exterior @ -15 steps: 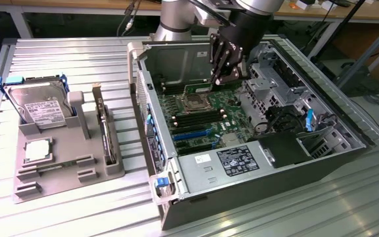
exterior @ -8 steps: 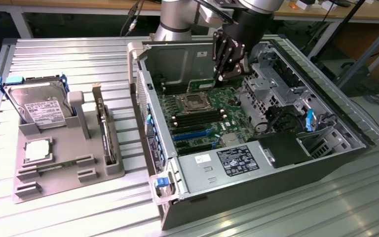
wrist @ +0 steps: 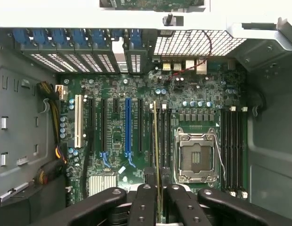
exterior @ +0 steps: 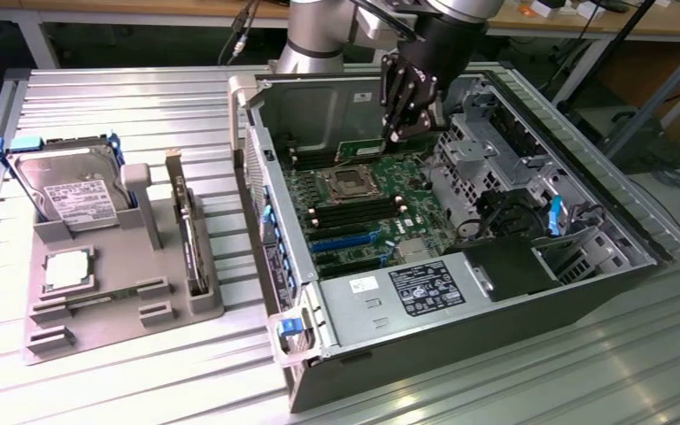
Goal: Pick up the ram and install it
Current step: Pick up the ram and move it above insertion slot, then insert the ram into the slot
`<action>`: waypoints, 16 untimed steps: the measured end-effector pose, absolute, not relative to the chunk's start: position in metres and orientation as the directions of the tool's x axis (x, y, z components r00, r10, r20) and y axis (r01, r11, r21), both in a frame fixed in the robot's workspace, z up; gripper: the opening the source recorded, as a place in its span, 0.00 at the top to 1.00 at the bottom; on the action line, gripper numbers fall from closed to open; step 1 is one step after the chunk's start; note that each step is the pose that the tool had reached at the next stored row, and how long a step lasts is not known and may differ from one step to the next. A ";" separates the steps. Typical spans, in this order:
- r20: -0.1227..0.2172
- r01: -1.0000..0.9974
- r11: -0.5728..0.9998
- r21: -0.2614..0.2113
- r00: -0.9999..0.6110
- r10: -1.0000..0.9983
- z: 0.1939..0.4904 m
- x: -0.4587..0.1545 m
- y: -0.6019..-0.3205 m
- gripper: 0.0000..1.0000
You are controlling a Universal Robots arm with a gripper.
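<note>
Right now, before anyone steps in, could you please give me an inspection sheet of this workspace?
Surface: ribbed metal table, carrying an open computer case and a grey tray.
Job's things: ram held edge-on over the memory slots beside the processor socket; whether it is seated cannot be told.
Clutter: hard drive, processor chip and expansion card standing on edge, all in the tray.
Gripper: gripper inside the case, shut on the ram.
Cables: yellow and black wire bundle inside the case.
Surroundings: workbench behind the table.
</note>
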State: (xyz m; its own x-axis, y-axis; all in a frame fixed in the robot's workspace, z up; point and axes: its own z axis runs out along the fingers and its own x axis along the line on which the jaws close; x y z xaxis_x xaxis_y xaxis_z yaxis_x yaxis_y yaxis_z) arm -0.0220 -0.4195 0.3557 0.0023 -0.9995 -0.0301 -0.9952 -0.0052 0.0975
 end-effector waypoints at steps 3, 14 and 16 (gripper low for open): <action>-0.030 -0.995 -0.005 0.097 0.002 -1.000 0.356 -0.022 -0.419 0.85; -0.030 -0.995 -0.005 0.095 0.002 -1.000 0.350 -0.023 -0.420 0.85; -0.030 -0.995 -0.005 0.095 0.002 -1.000 0.341 -0.023 -0.419 0.85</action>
State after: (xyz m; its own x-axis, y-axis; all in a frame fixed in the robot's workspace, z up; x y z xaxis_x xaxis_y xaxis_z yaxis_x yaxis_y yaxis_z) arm -0.0233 -0.4195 0.3407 0.0023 -0.9995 -0.0300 -0.9955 -0.0052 0.0951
